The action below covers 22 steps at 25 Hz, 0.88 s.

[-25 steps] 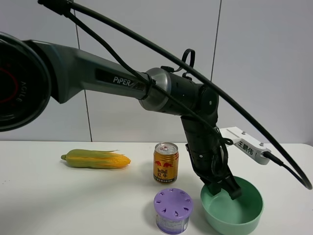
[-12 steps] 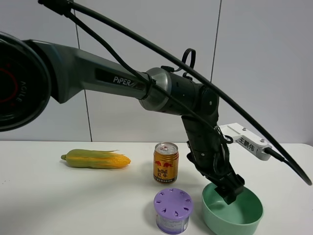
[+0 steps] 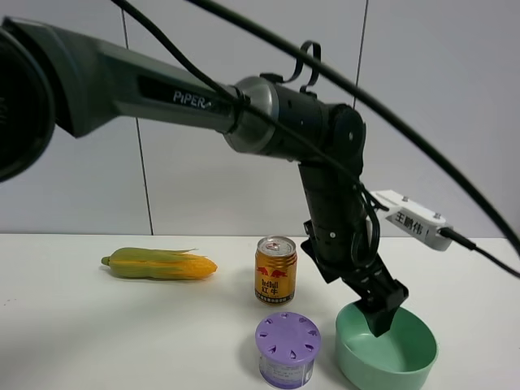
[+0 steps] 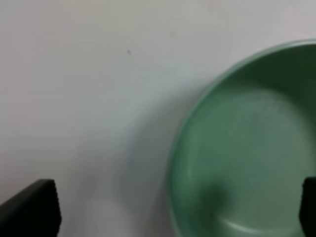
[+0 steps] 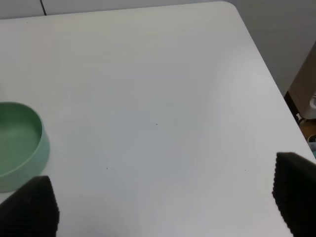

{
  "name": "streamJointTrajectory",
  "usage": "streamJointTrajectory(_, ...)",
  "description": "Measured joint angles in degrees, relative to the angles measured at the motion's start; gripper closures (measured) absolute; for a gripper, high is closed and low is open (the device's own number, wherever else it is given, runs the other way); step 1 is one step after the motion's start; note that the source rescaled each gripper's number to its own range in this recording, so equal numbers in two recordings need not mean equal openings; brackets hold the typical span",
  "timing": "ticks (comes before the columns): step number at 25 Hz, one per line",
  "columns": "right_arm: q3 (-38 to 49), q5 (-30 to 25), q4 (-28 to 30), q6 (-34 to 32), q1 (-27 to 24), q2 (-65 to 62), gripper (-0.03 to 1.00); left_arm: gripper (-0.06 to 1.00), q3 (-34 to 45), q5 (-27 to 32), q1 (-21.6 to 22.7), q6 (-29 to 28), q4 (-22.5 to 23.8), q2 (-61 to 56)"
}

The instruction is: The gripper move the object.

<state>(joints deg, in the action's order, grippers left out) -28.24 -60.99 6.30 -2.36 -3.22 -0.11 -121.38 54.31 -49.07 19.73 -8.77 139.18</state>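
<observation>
The mint-green bowl (image 3: 400,351) sits on the white table at the front right. My left gripper (image 3: 380,312), a black claw on the black arm, hangs just over the bowl's left rim. In the left wrist view the bowl (image 4: 247,148) fills the right side. The left gripper (image 4: 168,210) is open there, its fingertips (image 4: 30,207) far apart with the rim between them and nothing held. The right wrist view shows the bowl (image 5: 17,140) at its left edge. My right gripper (image 5: 163,207) is open and empty over bare table, well away from the bowl.
A purple-lidded container (image 3: 288,349) stands close to the bowl's left. A gold can (image 3: 275,270) is behind it, and a corn cob (image 3: 159,264) lies further left. The white labelled box (image 3: 416,221) juts from the wrist. The table's edge and corner (image 5: 256,44) show in the right wrist view.
The left arm's upper links have risen and the gripper has opened wider and risen slightly over the bowl's rim. The bowl stays in place.
</observation>
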Motion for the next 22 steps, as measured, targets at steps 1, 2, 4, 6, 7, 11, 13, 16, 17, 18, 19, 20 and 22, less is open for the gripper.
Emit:
streamJointTrajectory(1, 0.00, 0.00, 0.00, 0.00, 0.00, 0.00, -0.03, -0.05, -1.16, 1.58, 0.00, -0.02, 0.00, -0.76)
streamJointTrajectory(2, 0.00, 0.00, 0.00, 0.00, 0.00, 0.00, -0.03, -0.05, -2.79, 2.92, 0.00, -0.02, 0.00, -1.79)
streamJointTrajectory(4, 0.00, 0.00, 0.00, 0.00, 0.00, 0.00, -0.03, -0.05, -6.68, 5.17, 0.00, -0.07, 0.40, -3.58)
streamJointTrajectory(6, 0.00, 0.00, 0.00, 0.00, 0.00, 0.00, -0.03, -0.05, -10.27, 7.21, 0.30, -0.46, 1.72, -5.16)
streamJointTrajectory(7, 0.00, 0.00, 0.00, 0.00, 0.00, 0.00, -0.03, -0.05, -12.00, 8.35, 0.50, -0.99, 2.45, -5.76)
streamJointTrajectory(11, 0.00, 0.00, 0.00, 0.00, 0.00, 0.00, -0.03, -0.05, -15.45, 11.46, 3.61, -3.52, 6.19, -7.14)
streamJointTrajectory(13, 0.00, 0.00, 0.00, 0.00, 0.00, 0.00, -0.03, -0.05, -15.77, 13.39, 6.19, -5.07, 7.45, -7.40)
streamJointTrajectory(16, 0.00, 0.00, 0.00, 0.00, 0.00, 0.00, -0.03, -0.05, -15.77, 14.99, 11.49, -6.44, 8.28, -7.40)
streamJointTrajectory(17, 0.00, 0.00, 0.00, 0.00, 0.00, 0.00, -0.03, -0.05, -15.77, 15.16, 13.16, -6.56, 8.77, -7.40)
streamJointTrajectory(18, 0.00, 0.00, 0.00, 0.00, 0.00, 0.00, -0.03, -0.05, -15.77, 15.16, 15.19, -6.87, 8.77, -7.40)
streamJointTrajectory(19, 0.00, 0.00, 0.00, 0.00, 0.00, 0.00, -0.03, -0.05, -15.77, 15.16, 17.28, -7.32, 8.77, -7.40)
streamJointTrajectory(20, 0.00, 0.00, 0.00, 0.00, 0.00, 0.00, -0.03, -0.05, -15.77, 15.16, 18.98, -7.52, 8.77, -7.40)
streamJointTrajectory(22, 0.00, 0.00, 0.00, 0.00, 0.00, 0.00, -0.03, -0.05, -15.77, 15.16, 23.24, -7.75, 8.77, -7.40)
